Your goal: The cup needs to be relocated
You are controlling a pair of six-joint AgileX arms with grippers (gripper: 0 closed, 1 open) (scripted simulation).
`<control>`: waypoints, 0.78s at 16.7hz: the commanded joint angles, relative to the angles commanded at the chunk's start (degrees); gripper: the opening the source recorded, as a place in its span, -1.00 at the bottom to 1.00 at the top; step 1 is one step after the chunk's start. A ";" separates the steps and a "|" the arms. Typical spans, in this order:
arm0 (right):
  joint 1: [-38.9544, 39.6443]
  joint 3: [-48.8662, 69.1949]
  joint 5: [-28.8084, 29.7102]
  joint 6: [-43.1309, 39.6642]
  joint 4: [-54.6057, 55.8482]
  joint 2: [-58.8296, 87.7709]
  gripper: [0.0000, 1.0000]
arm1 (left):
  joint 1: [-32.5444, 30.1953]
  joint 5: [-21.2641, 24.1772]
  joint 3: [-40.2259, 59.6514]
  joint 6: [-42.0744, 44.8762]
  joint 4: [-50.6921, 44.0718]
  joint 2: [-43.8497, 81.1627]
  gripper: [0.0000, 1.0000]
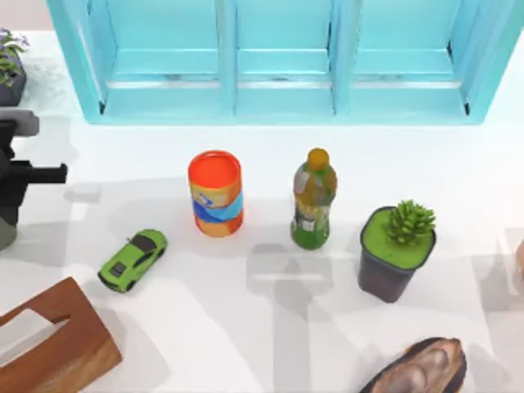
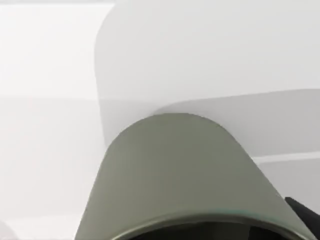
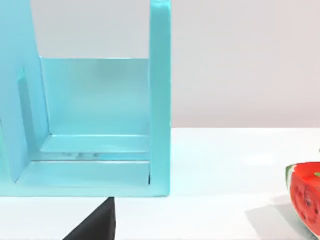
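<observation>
Left claw [image 1: 6, 214] at table's left edge, cup [image 2: 185, 175] close beneath.

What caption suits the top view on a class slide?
Left arm at the table's left edge; can, bottle, pot and toy car before a blue shelf.

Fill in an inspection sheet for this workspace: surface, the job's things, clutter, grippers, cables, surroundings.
Surface: white table, crossed by soft shadows.
Job's things: small grey-green cylindrical cup, upright at the table's left edge.
Clutter: orange-lidded can; green-and-orange bottle; dark pot with a green succulent; green toy car; wooden tissue box; red watermelon slice.
Grippers: left gripper right at the cup; right gripper near the shelf's end.
Cables: nothing seen.
Surroundings: teal open shelf along the table's back; pale wall behind.
</observation>
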 joint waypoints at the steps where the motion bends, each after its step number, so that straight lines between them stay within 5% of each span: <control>1: 0.00 0.00 0.00 0.00 0.00 0.00 1.00 | 2.80 0.23 2.91 2.71 -1.94 1.07 -1.00; 8: 0.00 0.00 0.00 0.00 0.00 0.00 1.00 | 24.52 1.72 22.82 24.77 -15.88 7.29 -1.00; 13: 0.00 0.00 0.00 0.00 0.00 0.00 1.00 | 27.87 2.06 26.22 28.11 -18.26 7.91 -1.00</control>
